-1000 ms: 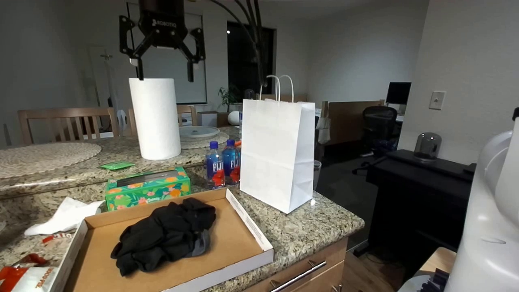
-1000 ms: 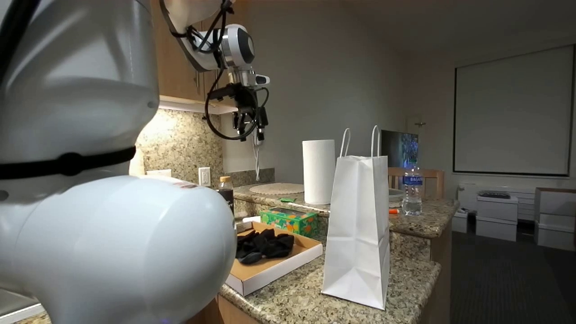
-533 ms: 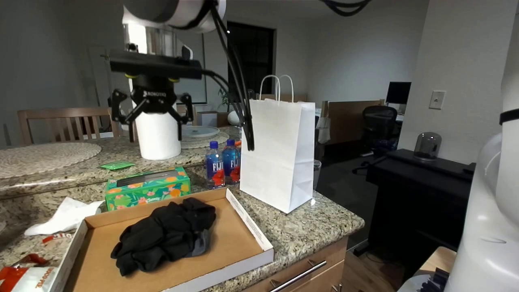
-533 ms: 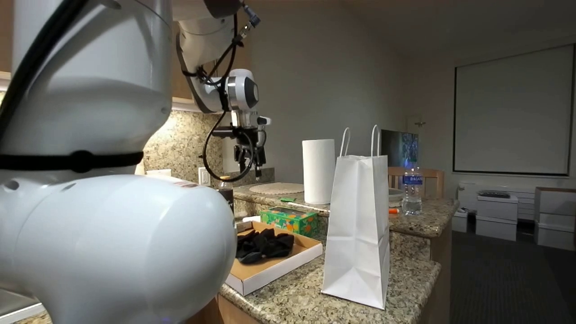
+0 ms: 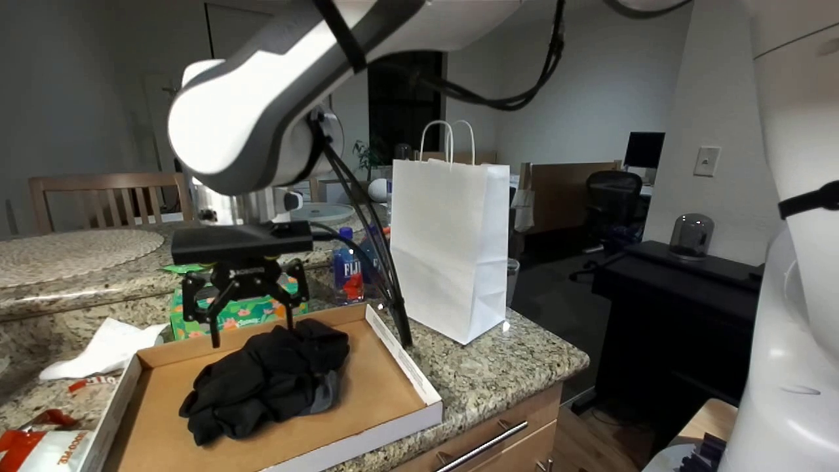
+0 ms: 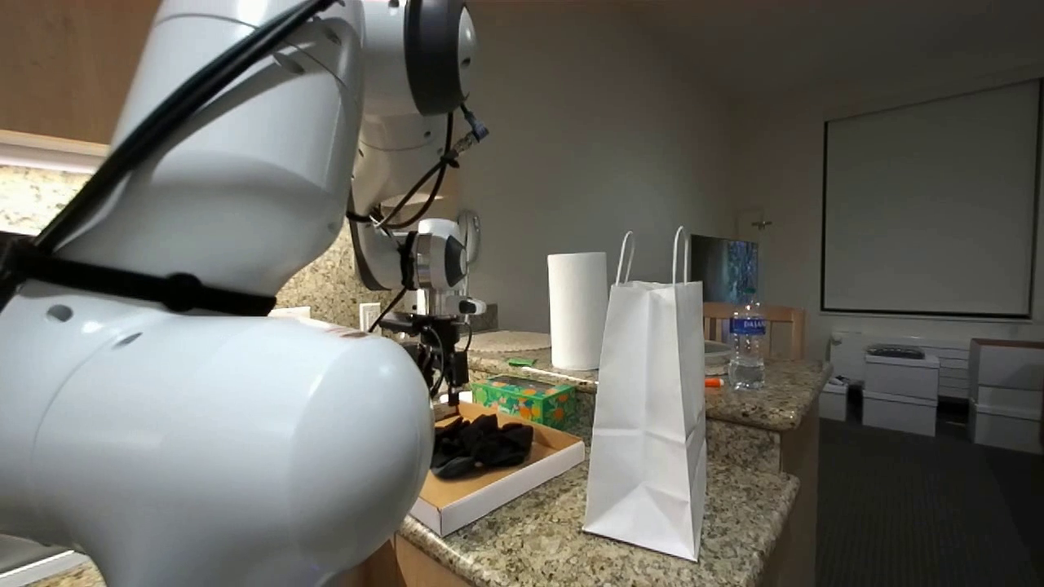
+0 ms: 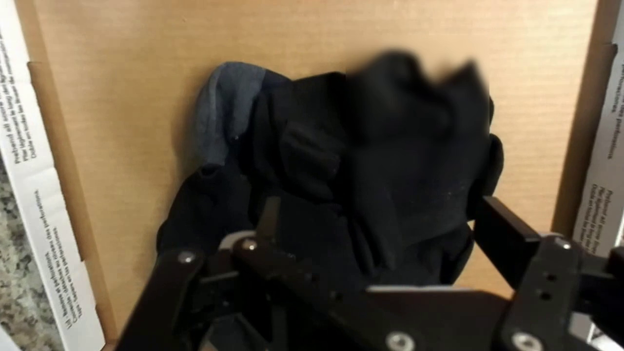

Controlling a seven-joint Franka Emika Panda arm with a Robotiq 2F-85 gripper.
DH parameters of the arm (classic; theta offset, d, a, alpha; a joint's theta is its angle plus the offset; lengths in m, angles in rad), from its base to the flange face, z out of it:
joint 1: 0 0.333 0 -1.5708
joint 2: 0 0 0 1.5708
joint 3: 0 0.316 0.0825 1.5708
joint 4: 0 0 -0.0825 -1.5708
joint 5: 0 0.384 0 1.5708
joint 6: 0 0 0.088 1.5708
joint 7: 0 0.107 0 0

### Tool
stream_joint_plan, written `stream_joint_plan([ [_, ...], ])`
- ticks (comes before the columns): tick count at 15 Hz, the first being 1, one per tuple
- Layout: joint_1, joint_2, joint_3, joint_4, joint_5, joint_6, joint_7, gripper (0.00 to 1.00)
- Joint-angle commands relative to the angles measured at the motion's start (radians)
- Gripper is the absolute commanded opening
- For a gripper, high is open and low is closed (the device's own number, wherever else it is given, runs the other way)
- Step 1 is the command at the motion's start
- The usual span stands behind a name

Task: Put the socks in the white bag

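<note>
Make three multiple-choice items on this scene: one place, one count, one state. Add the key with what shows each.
1. Where do the crumpled black fabric socks lie relative to the shallow brown cardboard tray?
A) Under it
B) Inside it
C) Beside it

2. How many slim white handles does the tall white paper bag have?
A) None
B) One
C) Two

3. How does the black two-fingered gripper stand?
A) Open
B) Fully shut
C) Shut on the socks

1 B: both exterior views show them within its low walls.
2 C: two handles rise from its top in both exterior views.
3 A: its fingers are spread apart in the wrist view.
</note>
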State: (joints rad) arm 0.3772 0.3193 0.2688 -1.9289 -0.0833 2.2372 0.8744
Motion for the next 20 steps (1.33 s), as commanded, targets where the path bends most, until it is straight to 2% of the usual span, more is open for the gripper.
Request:
stream_joint_plan([
  [1, 0.029, 0.083, -0.052, 0.029, -0.014, 0.056, 0.045, 1.0],
  [8, 0.064, 0.222, -0.108, 0.138, 0.001, 0.039, 0.036, 1.0],
  [9, 0.074, 0.233, -0.108, 0.147, 0.001, 0.039, 0.036, 0.75],
  [10, 0.082, 0.241, -0.11, 0.156, 0.002, 0.037, 0.035, 0.74],
  [19, 0.11, 0.178, -0.139, 0.129, -0.006, 0.009, 0.051, 0.14],
  [20, 0.11, 0.166, -0.14, 0.123, -0.007, 0.002, 0.054, 0.1],
])
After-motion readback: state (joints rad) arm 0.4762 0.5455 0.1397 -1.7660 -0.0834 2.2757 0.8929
